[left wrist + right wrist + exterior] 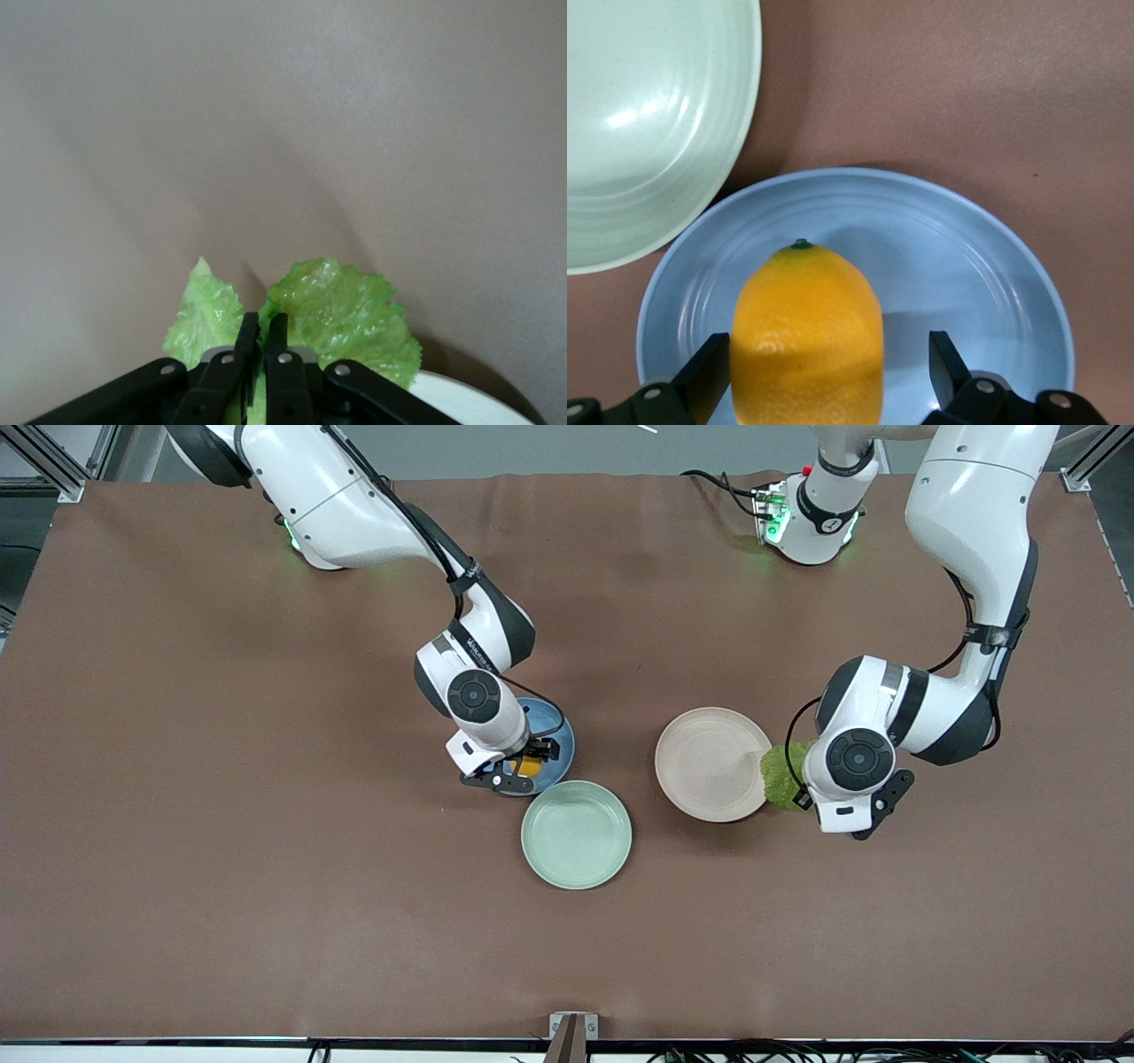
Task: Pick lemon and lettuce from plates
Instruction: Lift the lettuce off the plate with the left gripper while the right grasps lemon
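The lemon (530,766) lies on the blue plate (560,737). My right gripper (523,772) is low over that plate and open, with its fingers on either side of the lemon (806,336). One finger is at the lemon's skin and the other (943,359) stands apart over the blue plate (966,266). My left gripper (804,790) is shut on the lettuce (781,775). It holds the lettuce just off the beige plate's (709,762) rim, at the left arm's end. In the left wrist view the lettuce (345,310) spreads past the closed gripper (262,323).
A pale mint-green plate (576,834) sits nearer the front camera than the blue plate and touches or nearly touches it. It also shows in the right wrist view (647,115). The beige plate holds nothing. Brown table surface lies all around.
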Controlling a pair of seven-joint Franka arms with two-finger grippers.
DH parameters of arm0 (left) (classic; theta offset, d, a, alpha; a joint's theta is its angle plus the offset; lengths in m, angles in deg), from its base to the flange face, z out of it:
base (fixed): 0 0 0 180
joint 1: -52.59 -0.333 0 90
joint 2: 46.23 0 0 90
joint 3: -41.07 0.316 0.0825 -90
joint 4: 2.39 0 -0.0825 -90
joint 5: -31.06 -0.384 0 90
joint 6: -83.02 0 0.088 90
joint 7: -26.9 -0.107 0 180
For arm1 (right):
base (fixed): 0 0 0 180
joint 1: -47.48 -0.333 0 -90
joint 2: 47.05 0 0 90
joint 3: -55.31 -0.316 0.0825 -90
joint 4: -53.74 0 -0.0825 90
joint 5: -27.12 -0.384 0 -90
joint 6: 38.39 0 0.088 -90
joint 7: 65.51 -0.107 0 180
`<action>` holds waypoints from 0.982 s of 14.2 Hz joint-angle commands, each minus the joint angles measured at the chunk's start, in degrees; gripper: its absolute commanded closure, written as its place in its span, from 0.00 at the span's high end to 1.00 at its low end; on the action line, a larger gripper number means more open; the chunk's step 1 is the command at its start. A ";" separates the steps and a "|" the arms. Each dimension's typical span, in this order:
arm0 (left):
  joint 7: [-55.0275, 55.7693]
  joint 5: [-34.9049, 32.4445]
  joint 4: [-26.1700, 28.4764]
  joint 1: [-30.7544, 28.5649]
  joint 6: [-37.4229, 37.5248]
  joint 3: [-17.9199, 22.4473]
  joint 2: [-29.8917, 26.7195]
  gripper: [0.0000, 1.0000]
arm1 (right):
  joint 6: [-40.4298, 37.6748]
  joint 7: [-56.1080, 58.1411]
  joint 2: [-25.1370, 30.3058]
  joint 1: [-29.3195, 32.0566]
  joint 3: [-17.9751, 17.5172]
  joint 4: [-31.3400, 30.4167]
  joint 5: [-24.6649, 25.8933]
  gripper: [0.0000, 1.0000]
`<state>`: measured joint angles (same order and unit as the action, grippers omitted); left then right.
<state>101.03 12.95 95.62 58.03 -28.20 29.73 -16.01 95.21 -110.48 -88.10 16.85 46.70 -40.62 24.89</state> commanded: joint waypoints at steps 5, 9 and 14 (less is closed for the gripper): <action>-15.92 2.10 0.69 -10.89 1.00 -1.32 -2.00 0.02 | 0.18 -1.08 0.44 0.57 -0.36 -0.04 0.04 0.33; -16.91 2.29 0.26 -11.60 0.48 -1.15 0.29 0.83 | -11.46 0.84 6.74 2.14 -0.18 -0.13 0.21 0.24; -16.73 4.92 -9.91 -11.25 8.36 -1.50 -3.93 1.00 | -33.81 20.31 21.08 15.48 -0.18 -1.18 0.21 0.24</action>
<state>84.61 15.94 90.82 46.53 -25.57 28.37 -17.17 65.78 -98.79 -73.67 24.93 47.53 -37.66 25.14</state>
